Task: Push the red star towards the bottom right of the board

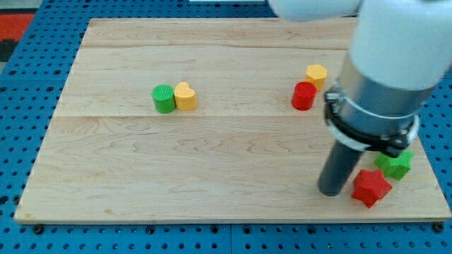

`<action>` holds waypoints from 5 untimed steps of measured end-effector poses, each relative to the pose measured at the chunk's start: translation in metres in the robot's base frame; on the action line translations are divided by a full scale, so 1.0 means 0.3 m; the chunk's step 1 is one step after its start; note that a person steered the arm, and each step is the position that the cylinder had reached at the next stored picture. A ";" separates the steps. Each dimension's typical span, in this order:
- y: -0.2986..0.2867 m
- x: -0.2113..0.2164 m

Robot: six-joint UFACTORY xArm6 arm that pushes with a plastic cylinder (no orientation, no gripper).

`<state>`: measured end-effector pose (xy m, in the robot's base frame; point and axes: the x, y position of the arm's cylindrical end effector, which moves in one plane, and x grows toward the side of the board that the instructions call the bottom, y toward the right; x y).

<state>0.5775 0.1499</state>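
- Red star [371, 187] sits near the table's [212, 162] bottom-right corner, at five o'clock; you have little travel left, judging by position.
- My tip [330, 192] stands just beside the star, at its nine o'clock. No gripper is fitted, so there are no jaws to report.
- Green block [394, 165] touches the star at one o'clock.
- Red cylinder [304, 96], yellow block [316, 74], green cylinder [164, 99] and yellow heart [186, 96] lie in two pairs, well apart.
- Wooden table rests on blue pegboard [28, 92].

Wooden board [212, 162] carries: green cylinder [163, 98] touching yellow heart [186, 96], left; red cylinder [304, 96], yellow block [316, 74], far right; red star [370, 187], green star [395, 164], near right.
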 end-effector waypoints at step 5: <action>0.186 0.012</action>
<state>0.5811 0.2057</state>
